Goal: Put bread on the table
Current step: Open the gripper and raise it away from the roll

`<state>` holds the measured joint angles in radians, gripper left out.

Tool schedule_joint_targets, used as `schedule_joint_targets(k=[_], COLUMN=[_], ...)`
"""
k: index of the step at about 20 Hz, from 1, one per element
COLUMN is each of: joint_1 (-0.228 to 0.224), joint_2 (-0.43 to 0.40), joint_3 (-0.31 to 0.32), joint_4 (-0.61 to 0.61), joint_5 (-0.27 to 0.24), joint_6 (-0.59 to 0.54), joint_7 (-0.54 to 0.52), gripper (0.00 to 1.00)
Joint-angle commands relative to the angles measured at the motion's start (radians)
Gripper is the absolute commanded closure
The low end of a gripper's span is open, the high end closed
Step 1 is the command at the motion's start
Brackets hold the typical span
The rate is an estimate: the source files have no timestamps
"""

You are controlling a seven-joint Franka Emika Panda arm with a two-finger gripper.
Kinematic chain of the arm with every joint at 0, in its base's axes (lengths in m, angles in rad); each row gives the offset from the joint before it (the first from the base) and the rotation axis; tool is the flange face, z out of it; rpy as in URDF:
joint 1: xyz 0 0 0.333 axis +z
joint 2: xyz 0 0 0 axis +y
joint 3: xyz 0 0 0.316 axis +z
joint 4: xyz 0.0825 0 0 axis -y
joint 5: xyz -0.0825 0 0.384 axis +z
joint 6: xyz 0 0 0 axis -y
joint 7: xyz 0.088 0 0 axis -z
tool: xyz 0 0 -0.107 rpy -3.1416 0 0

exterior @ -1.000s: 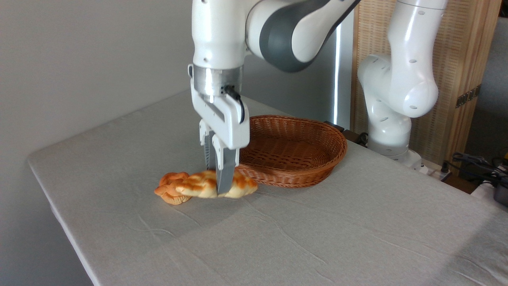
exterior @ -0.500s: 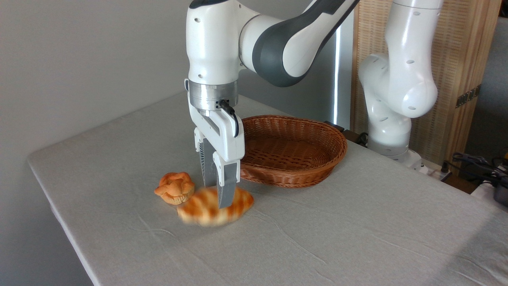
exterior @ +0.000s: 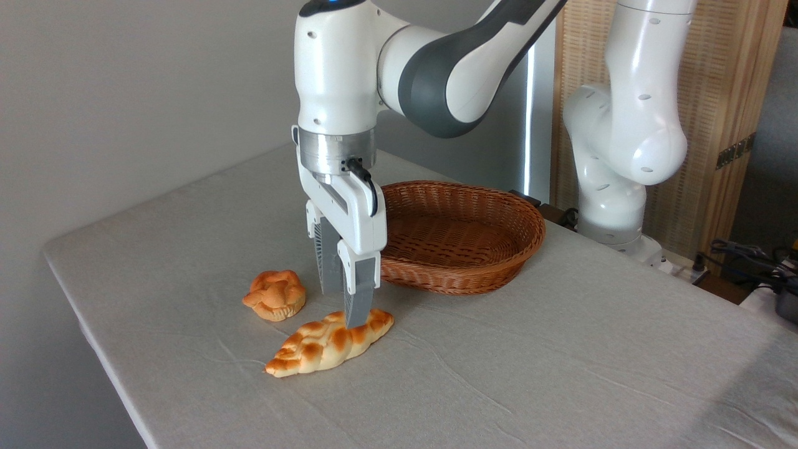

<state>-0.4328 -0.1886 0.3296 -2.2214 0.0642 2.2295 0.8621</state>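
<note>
Camera view is showing the bread (exterior: 327, 343) lying flat on the table (exterior: 561, 362), in front of the basket (exterior: 461, 237) and near the bun (exterior: 275, 294); the gripper (exterior: 344, 307) is standing released, fingers apart over its right end.

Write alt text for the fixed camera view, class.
A white robot arm's claw stands over a braided bread lying on the grey-clothed table. A small round bun sits left of it, an empty wicker basket behind.
</note>
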Motion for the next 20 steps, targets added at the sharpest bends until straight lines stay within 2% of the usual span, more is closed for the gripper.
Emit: schedule_joint_targets(k=[1,4,6,10,14,18,20], joint_1=[-0.009,-0.006,-0.004,-0.004,-0.004,-0.003,0.015], joint_2=[-0.029,-0.028,-0.017,0.076,0.132,0.14,0.14], joint_3=[0.034,0.043,0.045,0.043,0.043,0.043,0.035], joint_4=[0.052,0.163,0.262,0.431,0.535,0.546,0.549], joint_5=[-0.001,-0.01,-0.026,-0.053,-0.058,-0.057,-0.06], joint_6=[-0.016,-0.164,-0.313,-0.485,-0.504,-0.518,-0.539], joint_7=[-0.018,-0.051,-0.054,-0.058,-0.153,-0.178,-0.176], gripper=[0.0,0.0,0.0,0.0,0.0,0.0,0.0])
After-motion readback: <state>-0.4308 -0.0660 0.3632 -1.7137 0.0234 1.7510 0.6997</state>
